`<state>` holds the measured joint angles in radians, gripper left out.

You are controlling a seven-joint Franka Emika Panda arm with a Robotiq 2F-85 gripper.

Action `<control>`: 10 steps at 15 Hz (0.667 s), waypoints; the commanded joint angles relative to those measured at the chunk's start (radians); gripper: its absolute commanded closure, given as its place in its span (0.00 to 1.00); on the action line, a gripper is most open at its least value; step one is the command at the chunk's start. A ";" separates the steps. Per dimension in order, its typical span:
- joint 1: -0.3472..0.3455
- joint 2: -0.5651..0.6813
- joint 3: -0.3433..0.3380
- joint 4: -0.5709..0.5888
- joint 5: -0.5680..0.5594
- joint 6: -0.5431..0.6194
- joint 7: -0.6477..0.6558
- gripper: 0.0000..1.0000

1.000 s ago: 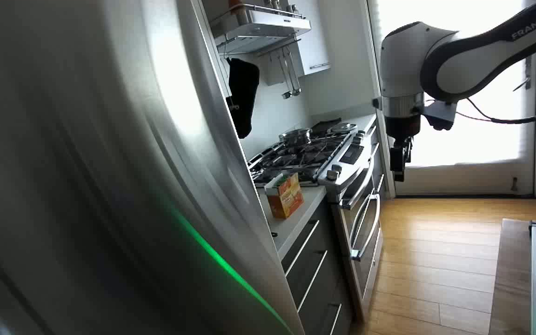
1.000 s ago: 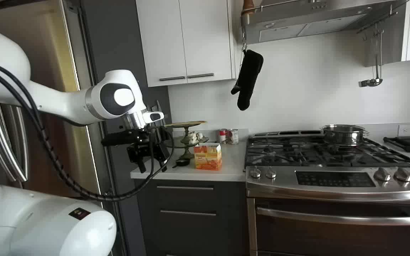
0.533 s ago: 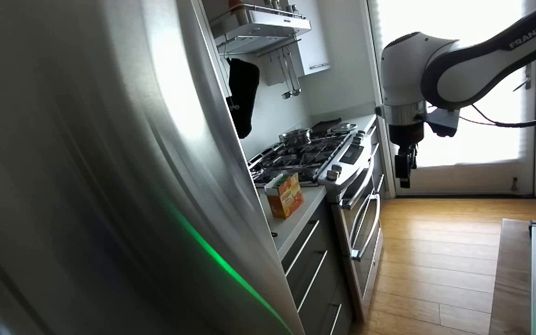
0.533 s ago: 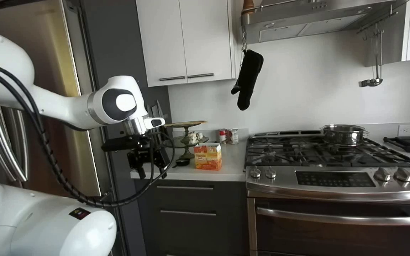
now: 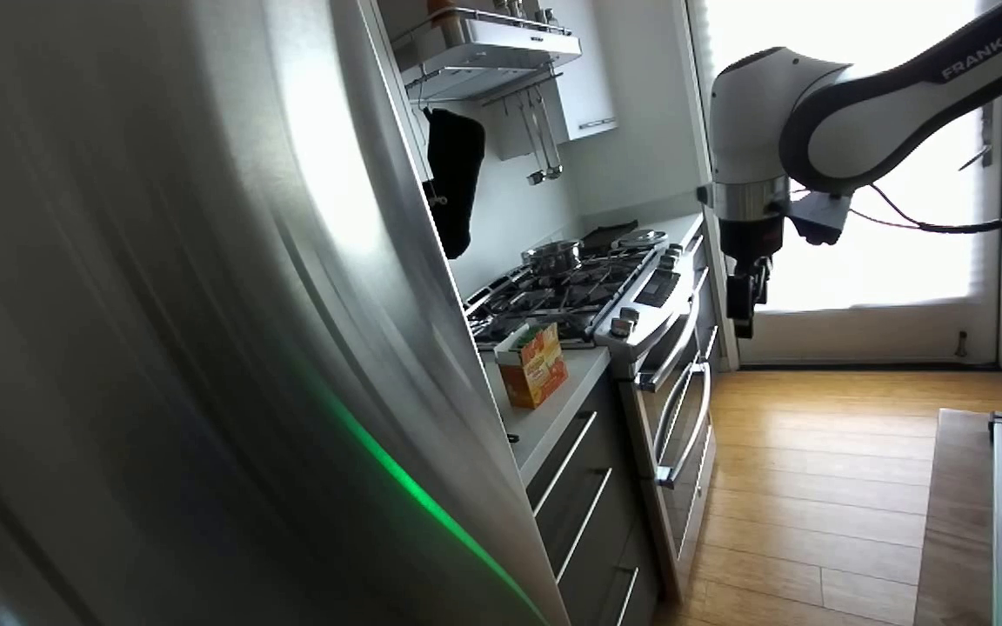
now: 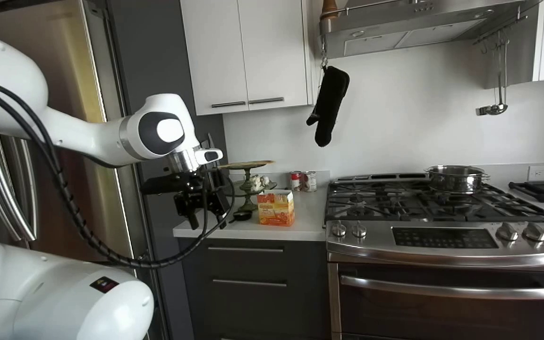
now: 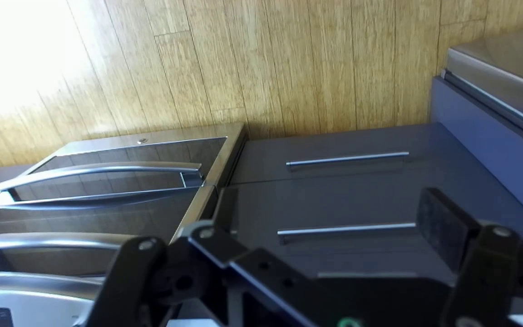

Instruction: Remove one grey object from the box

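Claw (image 7: pixel 335 221), jaws apart; I record the box (image 6: pixel 276 211) right of it in an exterior view, on the counter (image 6: pixel 310 218).

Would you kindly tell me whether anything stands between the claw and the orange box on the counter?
Yes, in an exterior view: the claw hangs open in front of the counter, and a small black cup and a green stand show between it and the orange box. The cup sits beside the box, but it is lower than the box.
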<state>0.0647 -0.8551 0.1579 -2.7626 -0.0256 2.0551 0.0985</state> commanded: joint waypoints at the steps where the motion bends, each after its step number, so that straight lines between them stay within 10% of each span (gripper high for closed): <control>1: -0.070 0.090 -0.068 0.074 -0.055 0.081 -0.027 0.00; 10: -0.087 0.510 -0.122 0.479 -0.077 0.213 -0.097 0.00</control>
<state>-0.0288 -0.5254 0.0324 -2.4527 -0.0952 2.2478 -0.0045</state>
